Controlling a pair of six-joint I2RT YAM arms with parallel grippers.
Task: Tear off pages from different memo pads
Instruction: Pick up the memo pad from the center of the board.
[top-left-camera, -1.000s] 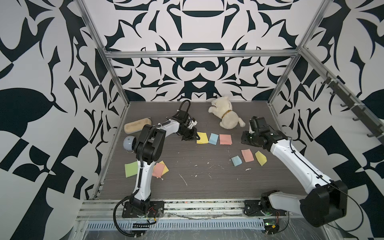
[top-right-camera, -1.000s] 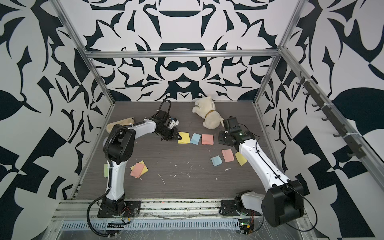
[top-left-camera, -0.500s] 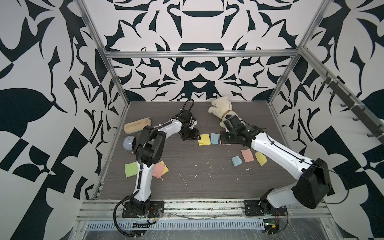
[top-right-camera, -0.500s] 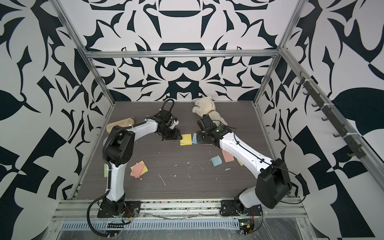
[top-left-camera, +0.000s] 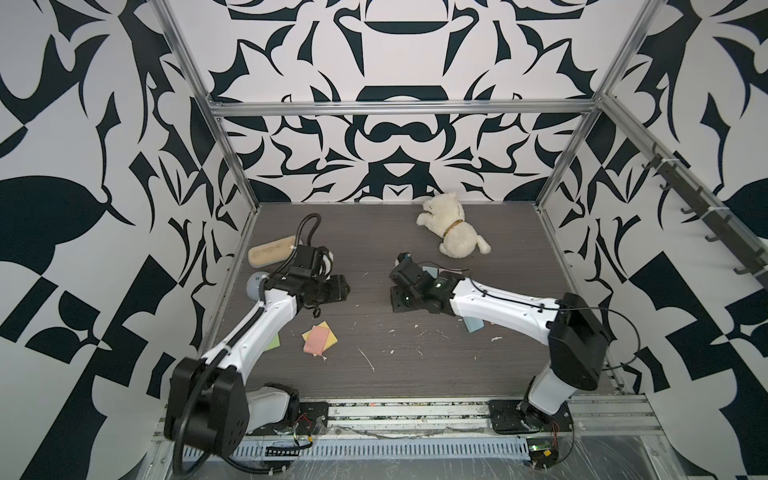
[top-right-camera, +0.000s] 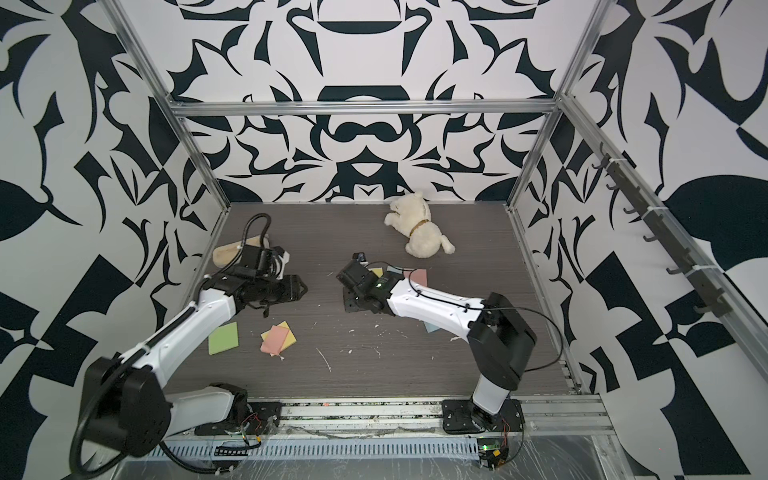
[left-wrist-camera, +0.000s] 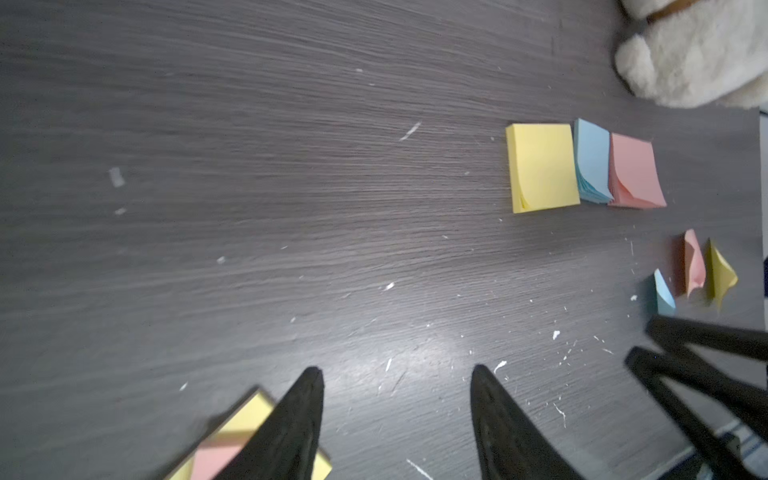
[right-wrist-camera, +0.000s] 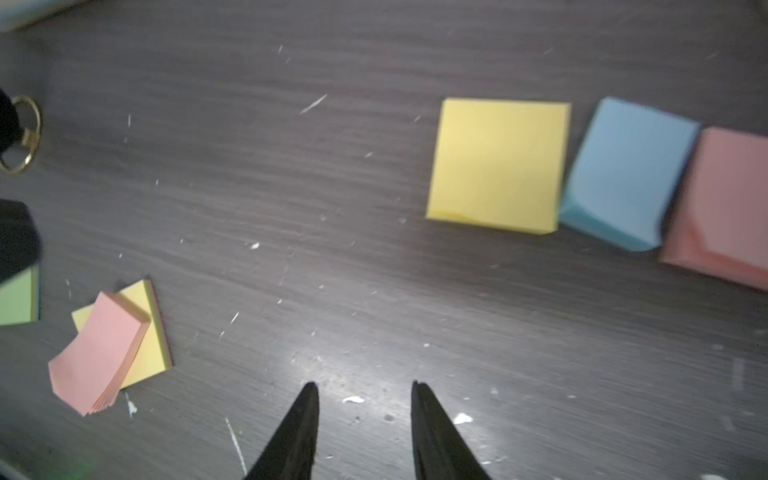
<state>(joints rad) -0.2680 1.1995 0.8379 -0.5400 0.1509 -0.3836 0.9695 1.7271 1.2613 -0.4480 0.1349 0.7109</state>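
Note:
Three memo pads lie in a row: yellow (left-wrist-camera: 542, 166), blue (left-wrist-camera: 592, 160) and pink (left-wrist-camera: 633, 170). In both top views my right arm covers most of that row. Curled loose pages, pink (left-wrist-camera: 693, 264), yellow (left-wrist-camera: 721, 276) and blue (left-wrist-camera: 664, 293), lie beyond the row. A pink pad (right-wrist-camera: 99, 353) rests askew on a yellow one (right-wrist-camera: 145, 332), and a green pad (top-right-camera: 223, 337) lies beside them. My left gripper (left-wrist-camera: 397, 370) is open and empty over bare table, left of the row. My right gripper (right-wrist-camera: 365, 384) is open too, with nothing between its fingers, and faces the left gripper (top-left-camera: 343, 287).
A white plush dog (top-left-camera: 453, 232) lies at the back right. A beige oblong object (top-left-camera: 270, 251) and a grey ball (top-left-camera: 254, 284) sit by the left wall. White paper scraps are scattered over the dark table (top-left-camera: 415, 365).
My left gripper has opened and drawn back left from the yellow pad. My right arm has swung from the right side across the pad row to the middle, its jaws narrowing slightly.

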